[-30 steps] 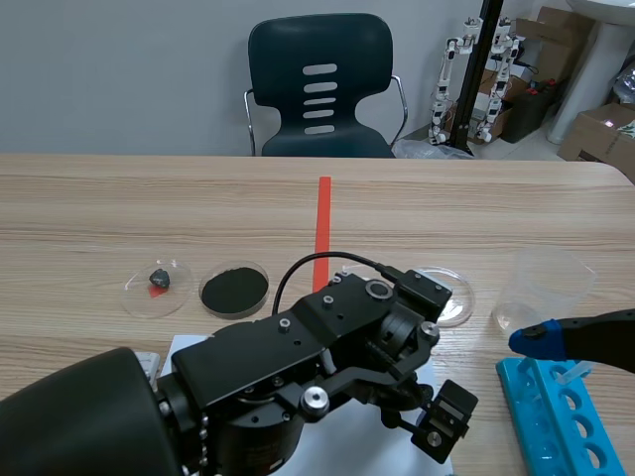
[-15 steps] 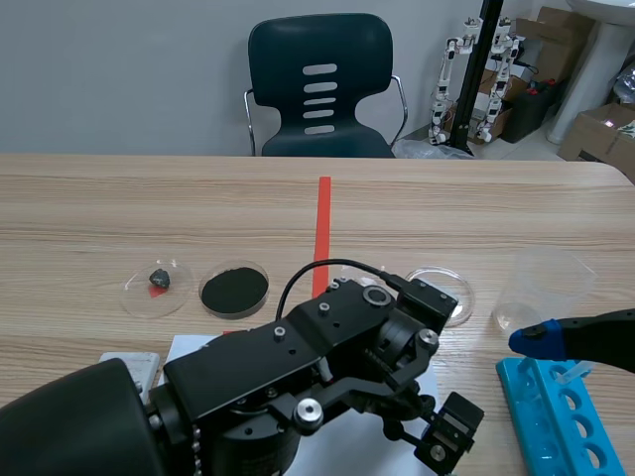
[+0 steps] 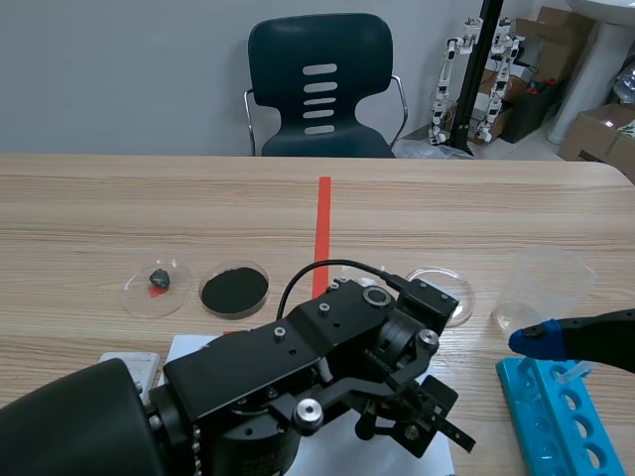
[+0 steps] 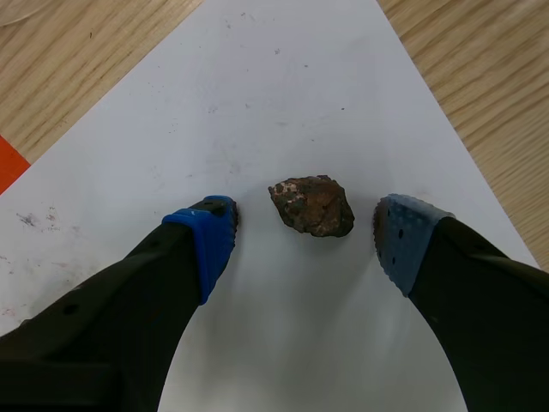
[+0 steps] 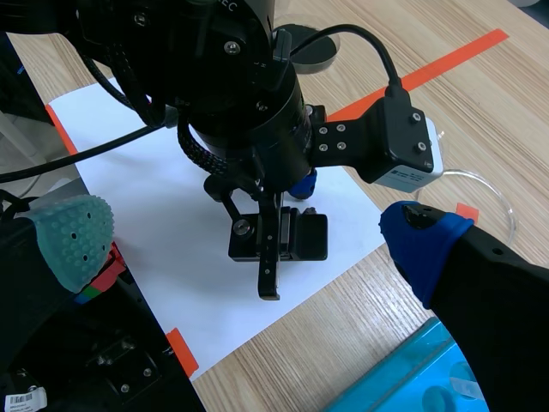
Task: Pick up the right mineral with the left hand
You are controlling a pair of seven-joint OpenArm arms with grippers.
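A rough brown mineral (image 4: 312, 206) lies on a white sheet of paper (image 4: 257, 86). My left gripper (image 4: 309, 236) straddles it, and a blue pad (image 4: 210, 245) stands on each side with a small gap to the stone, and the gripper is closing. In the scene view the left arm's bulk hides the mineral, and the left gripper (image 3: 417, 421) points down at the paper (image 3: 193, 349). My right gripper (image 5: 249, 232) is open and holds nothing. It hovers near the table's right edge (image 3: 541, 339), apart from the mineral.
At the left are a petri dish with a small dark stone (image 3: 157, 286) and a dish of black powder (image 3: 234, 288). An empty dish (image 3: 451, 297), a clear plastic beaker (image 3: 544, 288) and a blue tube rack (image 3: 556, 421) are at the right.
The left gripper's fingers have drawn closer together around the mineral over the paper. The right arm has not moved.
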